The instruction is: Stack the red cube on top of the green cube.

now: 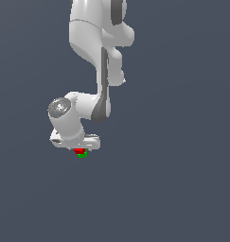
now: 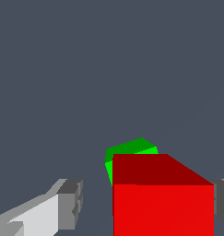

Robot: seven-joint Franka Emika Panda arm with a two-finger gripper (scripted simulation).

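Red cube (image 2: 163, 203) fills the wrist view foreground, sitting between the gripper (image 2: 145, 203) fingers: one grey-padded finger (image 2: 69, 203) stands clear of the cube with a gap, the other pad shows only as a sliver at the cube's far edge (contact there unreadable). So clamped or released: cannot tell. Green cube (image 2: 131, 150) peeks out just behind and below the red one. Exterior view adds the white arm (image 1: 95, 61) reaching down; under the gripper (image 1: 80, 149), red cube (image 1: 79, 151) rests directly over green cube (image 1: 82, 154), on the plain grey floor (image 1: 182, 189).
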